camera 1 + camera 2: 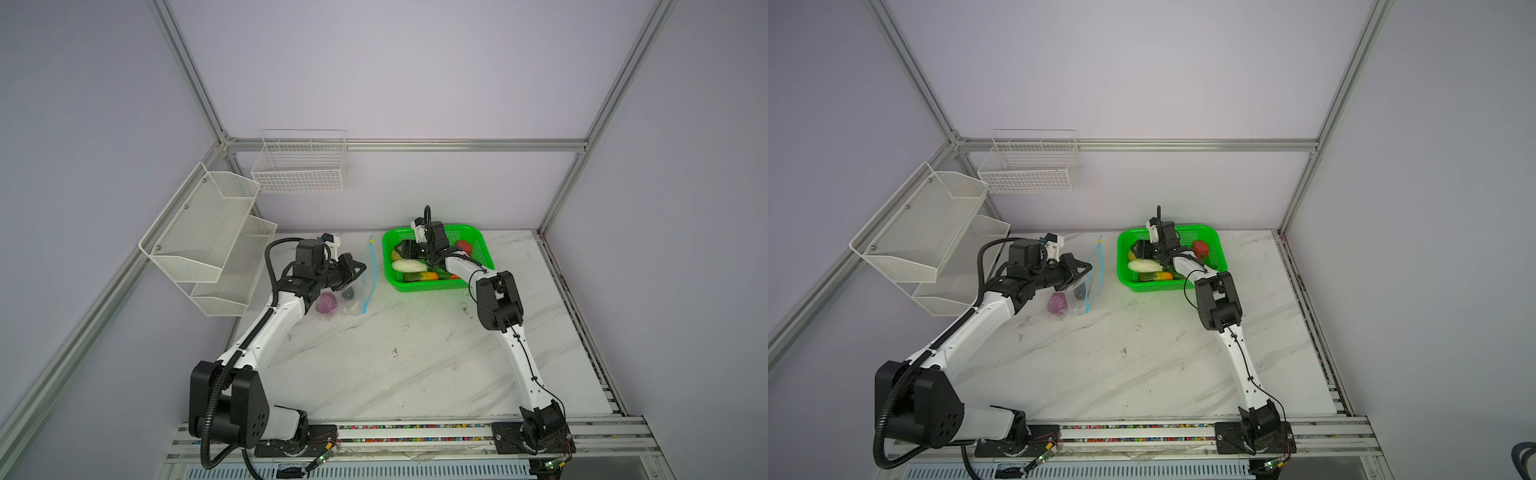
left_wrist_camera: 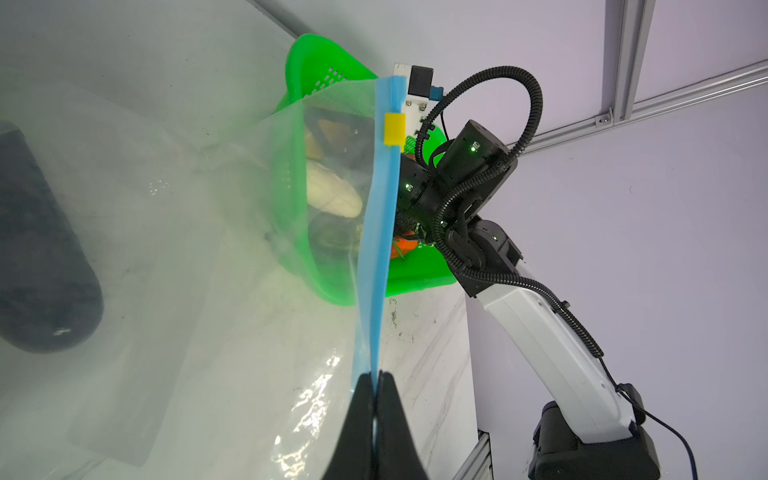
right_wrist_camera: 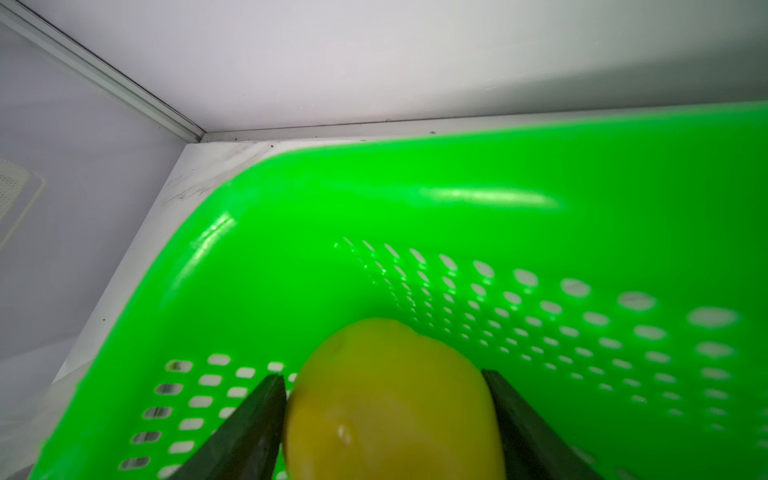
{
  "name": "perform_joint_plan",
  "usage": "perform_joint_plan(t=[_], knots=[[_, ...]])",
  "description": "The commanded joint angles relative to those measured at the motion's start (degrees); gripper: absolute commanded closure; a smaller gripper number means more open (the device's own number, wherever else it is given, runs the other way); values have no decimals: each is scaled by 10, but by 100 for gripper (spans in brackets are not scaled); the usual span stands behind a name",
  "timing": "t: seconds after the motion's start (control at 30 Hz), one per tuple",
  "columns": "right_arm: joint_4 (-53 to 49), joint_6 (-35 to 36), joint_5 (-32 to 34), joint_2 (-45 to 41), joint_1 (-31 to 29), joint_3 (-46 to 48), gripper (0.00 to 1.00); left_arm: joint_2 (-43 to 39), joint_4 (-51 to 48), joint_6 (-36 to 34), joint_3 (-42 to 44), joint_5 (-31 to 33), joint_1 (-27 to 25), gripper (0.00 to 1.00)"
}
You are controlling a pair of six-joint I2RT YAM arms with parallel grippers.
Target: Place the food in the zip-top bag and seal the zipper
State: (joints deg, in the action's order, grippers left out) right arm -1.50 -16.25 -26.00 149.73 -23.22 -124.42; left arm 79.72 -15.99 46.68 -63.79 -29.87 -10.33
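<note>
- Pinching the light blue zipper (image 2: pixel 376 270) near its middle, the left gripper (image 2: pixel 376 380) is fully closed on the strip and holds that edge of the zip-top bag (image 1: pixel 355 307) up off the tabletop (image 1: pixel 395 353).
- The yellow slider tab (image 2: pixel 394 129) sits near one end of the strip, well apart from the left gripper.
- The purple onion (image 1: pixel 326 302) and dark eggplant (image 1: pixel 348 294) lie inside the bag, on the left of the tabletop in both top views.
- The right gripper (image 3: pixel 381 374) reaches down into the green basket (image 3: pixel 415 187). Its jaws stand wide, with a finger against each side of the yellow potato (image 3: pixel 390 415).
- The white oblong (image 1: pixel 409 266), red pepper (image 1: pixel 464 247) and carrot (image 1: pixel 432 275) lie in the basket, beside the right gripper.
</note>
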Motion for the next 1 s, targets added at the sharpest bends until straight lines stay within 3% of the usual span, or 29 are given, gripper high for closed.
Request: perform_joint_plan(t=[0.0,0.47,0.97], knots=[[6,-2,-1,-33,4,25,36,-15,0,-16,-34,0,-3,100],[9,-10,-52,-59,9,62,38,-16,2,-15,-28,3,-3,100],[-16,8,-91,-47,-1,52,26,-18,2,-14,-26,6,-4,100]])
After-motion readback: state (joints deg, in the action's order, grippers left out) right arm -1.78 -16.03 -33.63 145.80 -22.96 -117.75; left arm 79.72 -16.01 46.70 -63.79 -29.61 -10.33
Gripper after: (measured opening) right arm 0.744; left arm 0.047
